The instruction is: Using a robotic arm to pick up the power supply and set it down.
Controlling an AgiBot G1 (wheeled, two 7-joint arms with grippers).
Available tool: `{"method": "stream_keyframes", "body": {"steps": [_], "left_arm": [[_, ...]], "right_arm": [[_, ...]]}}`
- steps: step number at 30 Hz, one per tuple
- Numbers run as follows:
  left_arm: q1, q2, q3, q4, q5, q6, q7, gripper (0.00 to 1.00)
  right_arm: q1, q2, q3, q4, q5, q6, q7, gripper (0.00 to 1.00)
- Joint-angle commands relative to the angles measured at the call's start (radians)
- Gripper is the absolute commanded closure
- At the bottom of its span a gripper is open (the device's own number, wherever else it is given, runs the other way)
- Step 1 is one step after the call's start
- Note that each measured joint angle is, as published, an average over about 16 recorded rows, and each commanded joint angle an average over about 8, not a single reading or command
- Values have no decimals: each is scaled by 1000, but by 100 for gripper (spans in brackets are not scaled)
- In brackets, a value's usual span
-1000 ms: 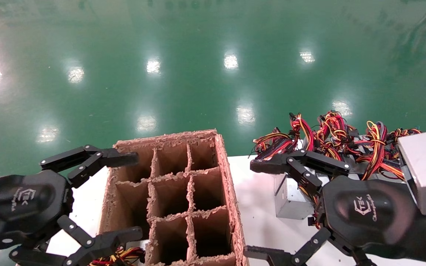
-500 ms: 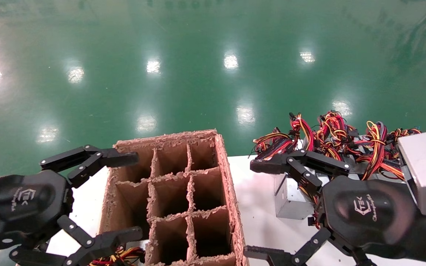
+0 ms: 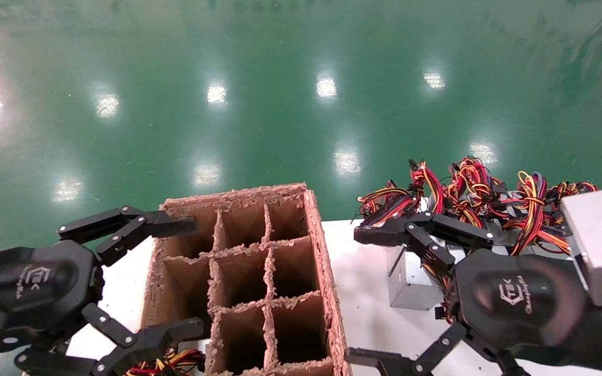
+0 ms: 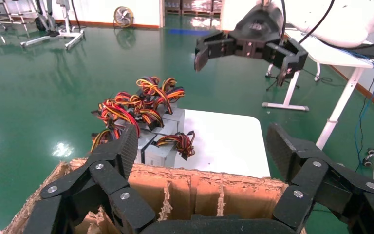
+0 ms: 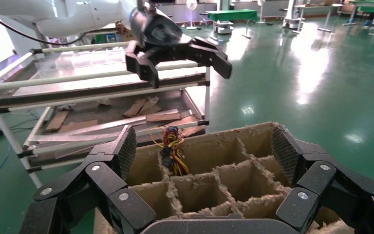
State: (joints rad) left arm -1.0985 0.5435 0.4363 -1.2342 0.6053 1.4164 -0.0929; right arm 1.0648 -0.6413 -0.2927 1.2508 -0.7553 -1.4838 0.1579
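Two grippers are hovering with jaws spread wide and nothing in them, flanking the cardboard divider box [image 3: 243,282]: the left gripper [image 3: 123,282] is hanging just off the box's left wall, the right gripper [image 3: 379,295] just off its right wall. That stance looks like waiting, with each arm kept out of the compartments so the cells stay reachable from above.

To the right of the box, on the white table [image 3: 358,292], several power supplies are lying in a heap, their red, yellow and black wires [image 3: 468,188] tangled on top. The nearest power supply [image 3: 411,287], a grey metal case, is sitting almost under the right gripper's far finger, but that gripper is pointing left towards the box, not down at the case. Nothing is being touched yet.

More coloured wires [image 3: 170,360] are showing at the box's near left corner, beneath the left gripper; what they belong to is hidden.
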Motion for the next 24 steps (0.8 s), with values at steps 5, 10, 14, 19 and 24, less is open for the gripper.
{"method": "stream_keyframes", "body": {"steps": [5, 10, 14, 19, 24], "left_arm": [[0, 0, 0, 0, 0, 0, 0, 100], [0, 0, 0, 0, 0, 0, 0, 100], [0, 0, 0, 0, 0, 0, 0, 100], [0, 0, 0, 0, 0, 0, 0, 100], [0, 0, 0, 0, 0, 0, 0, 100]], "right_arm": [[2, -62, -33, -53, -48, 12, -36, 0], [51, -169, -96, -123, -124, 22, -50, 0], [100, -266, -147, -191, -180, 19, -67, 0], [157, -381, -200, -289, -234, 3, -101, 0], [203, -482, -244, -391, -276, -14, -140, 0]]}}
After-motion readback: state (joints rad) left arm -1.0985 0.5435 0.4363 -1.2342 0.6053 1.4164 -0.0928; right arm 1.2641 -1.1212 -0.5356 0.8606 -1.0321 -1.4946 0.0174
